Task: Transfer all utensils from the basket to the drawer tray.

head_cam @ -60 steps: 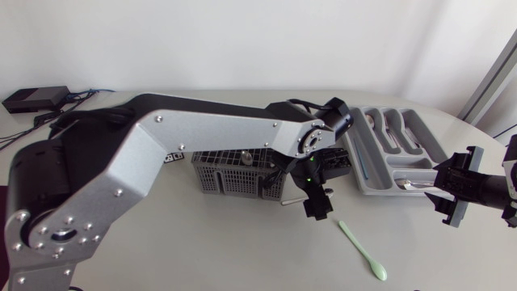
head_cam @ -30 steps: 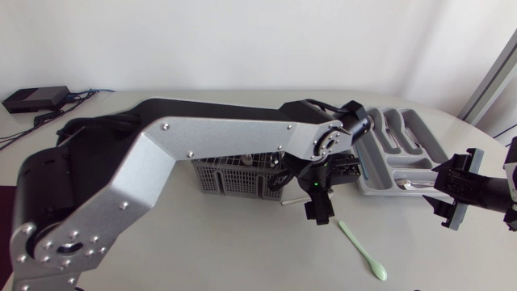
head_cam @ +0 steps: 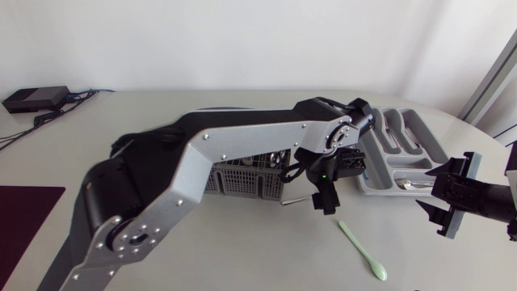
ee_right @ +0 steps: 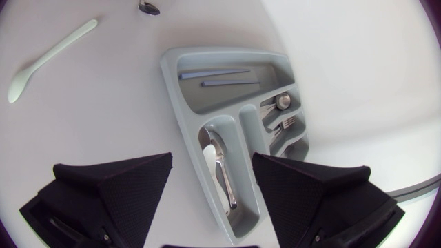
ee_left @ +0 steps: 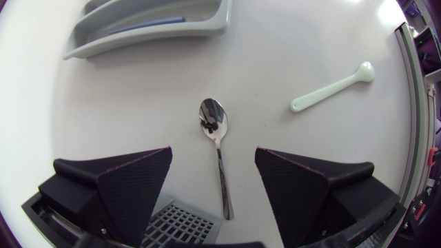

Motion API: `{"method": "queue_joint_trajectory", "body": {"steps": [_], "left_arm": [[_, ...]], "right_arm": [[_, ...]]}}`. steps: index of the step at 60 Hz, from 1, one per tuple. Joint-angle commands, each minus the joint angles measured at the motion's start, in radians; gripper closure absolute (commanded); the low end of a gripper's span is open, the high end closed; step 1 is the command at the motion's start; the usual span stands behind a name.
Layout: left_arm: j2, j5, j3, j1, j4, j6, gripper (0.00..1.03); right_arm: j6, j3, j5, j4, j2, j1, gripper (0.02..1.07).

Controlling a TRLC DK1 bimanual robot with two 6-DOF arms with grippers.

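The basket (head_cam: pixel 242 179) sits in the middle of the tabletop (head_cam: pixel 145 121). The drawer tray (ee_right: pixel 182 103) lies to its right, with spoons (ee_right: pixel 219 165) in it. A metal spoon (ee_left: pixel 215 134) lies on the tabletop just beside the basket, under the left hand (head_cam: pixel 325 200), and a plastic spoon (head_cam: pixel 362 250) lies near it, closer to the front.

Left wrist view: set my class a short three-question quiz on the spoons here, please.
1. True or false: the left tool is shut on the metal spoon.
2. The green spoon lies: A in the tray; B on the table; C in the basket.
3. Fill in: the number of spoons lying on the table is ____.
Key: 1 false, the tool is open; 2 B; 3 two.
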Motion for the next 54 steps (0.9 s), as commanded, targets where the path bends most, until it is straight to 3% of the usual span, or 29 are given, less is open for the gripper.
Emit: {"method": "queue_joint_trajectory", "body": {"steps": [1, 12, 21, 28, 39, 54], "left_arm": [[0.075, -0.01, 0.091, 0.005, -0.062, 0.024, 0.24], [0.179, -0.01, 0.244, 0.005, -0.194, 0.022, 0.26], [0.208, -0.01, 0.263, 0.005, -0.209, 0.019, 0.28], [0.227, -0.01, 0.289, 0.005, -0.215, 0.016, 0.39], [0.265, -0.01, 0.312, 0.014, -0.226, 0.015, 0.4], [0.279, -0.003, 0.315, 0.033, -0.243, 0.013, 0.62]], "right_arm": [[0.016, -0.032, -0.005, -0.014, -0.016, 0.014, 0.22], [0.016, -0.044, -0.007, -0.012, -0.026, 0.018, 0.22], [0.013, -0.052, -0.013, -0.02, -0.041, 0.018, 0.22], [0.012, -0.055, -0.016, -0.023, -0.049, 0.018, 0.22], [0.007, -0.069, -0.018, -0.026, -0.062, 0.018, 0.22], [0.007, -0.069, -0.019, -0.038, -0.085, 0.018, 0.22]]}}
